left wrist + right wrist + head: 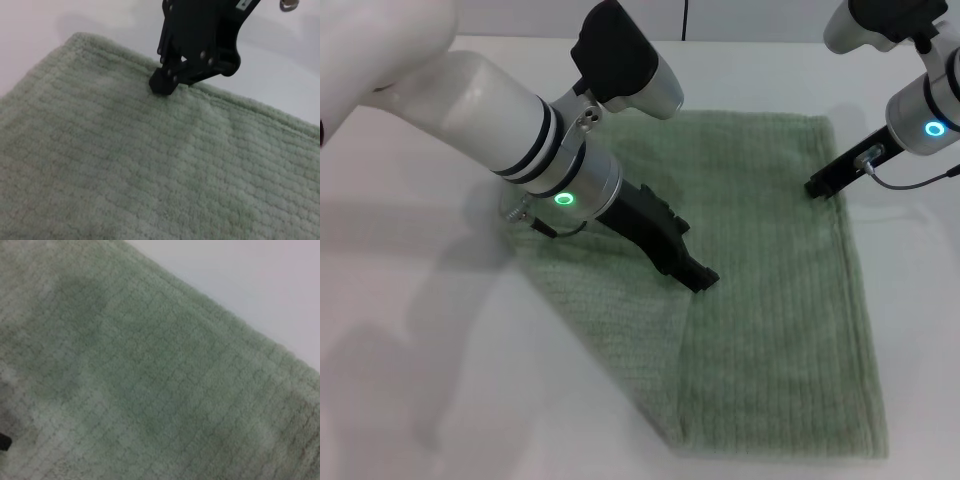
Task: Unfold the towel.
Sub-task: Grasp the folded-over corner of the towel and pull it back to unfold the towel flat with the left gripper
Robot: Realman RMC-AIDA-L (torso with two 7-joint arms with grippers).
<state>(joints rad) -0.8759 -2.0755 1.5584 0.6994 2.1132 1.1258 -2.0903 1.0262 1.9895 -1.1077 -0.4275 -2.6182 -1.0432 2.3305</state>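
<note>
the left gripper (pixel 703 279) has its jaws open, tip pressed down on the towel (pixel 770 300) near its middle, right where a fold edge runs toward the near hem; whether any cloth is pinched between them i cannot tell. the right gripper (pixel 817 187) touches down at the towel's far right edge, and the left wrist view shows the right gripper's tip there on the hem, but how far its jaws stand open i cannot tell either. the towel lies flat on the white worktop (pixel 410 400), its left part doubled over as a lighter diagonal flap. the step in hand looks like securing a grip on the folded layer. next, the left arm would need to lift only that top layer and carry it leftward while the right pins the edge.
</note>
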